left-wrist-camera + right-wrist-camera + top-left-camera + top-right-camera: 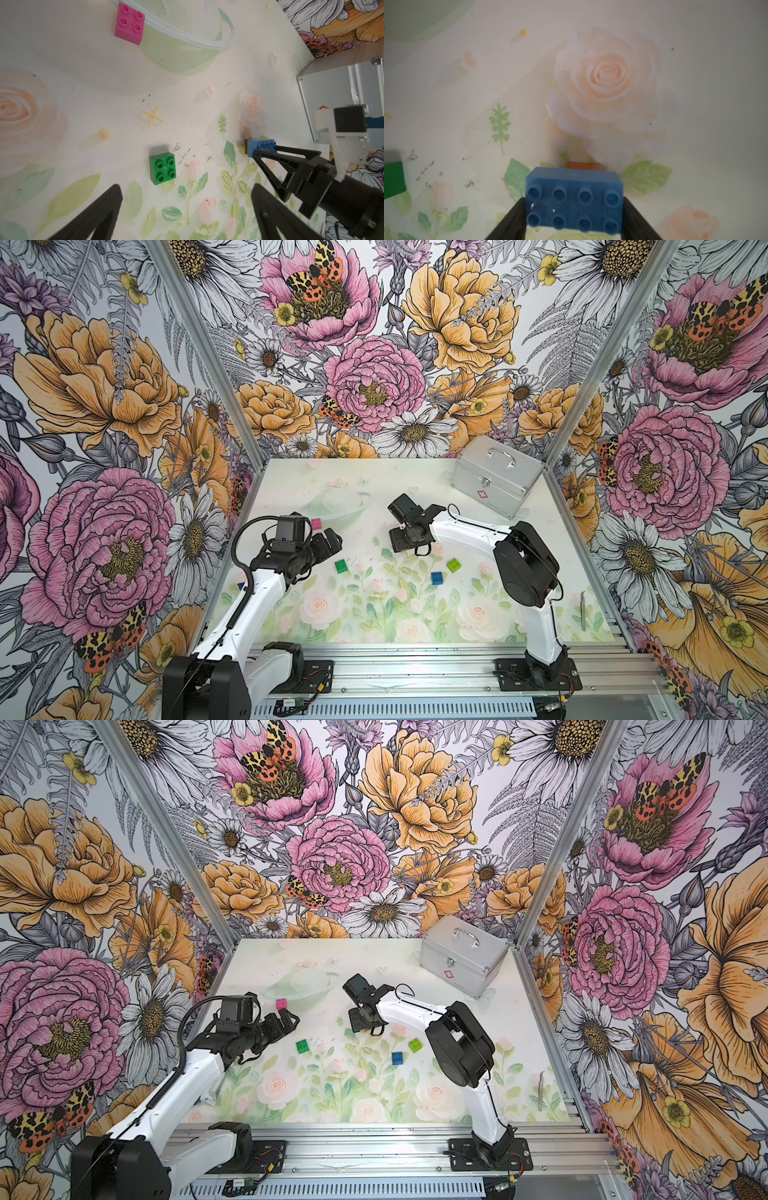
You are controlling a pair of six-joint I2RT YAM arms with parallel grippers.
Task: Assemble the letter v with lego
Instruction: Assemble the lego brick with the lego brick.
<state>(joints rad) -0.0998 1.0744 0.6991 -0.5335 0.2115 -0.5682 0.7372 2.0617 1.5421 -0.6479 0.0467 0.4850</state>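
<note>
Two bricks meet under the right tool, four lie loose

Right tool (pixel 574 209) is clamped on the light blue brick (pixel 571 178), one finger on each short end, so the brick's long axis runs straight from finger to finger. Orange brick (pixel 583 166) sits beneath it at about mid-length, showing only as a sliver past the far edge. Whether the studs are fully seated cannot be told. Both are low over the table (pixel 415 477), near its middle.

Left tool (pixel 187 187) hangs with its fingers wide apart and nothing between them. Dark green brick (pixel 162 168) lies flat, studs up, just ahead of that gap, so the left arm is the nearer one for it. Pink brick (pixel 129 22) lies farther out the same way. Dark blue brick (pixel 436 578) and lime brick (pixel 454 564) lie close together on the right arm's side.

The point of the V looks to be in hand. The next brick probably belongs on one end of the light blue brick, and a finger now covers each end.
</note>
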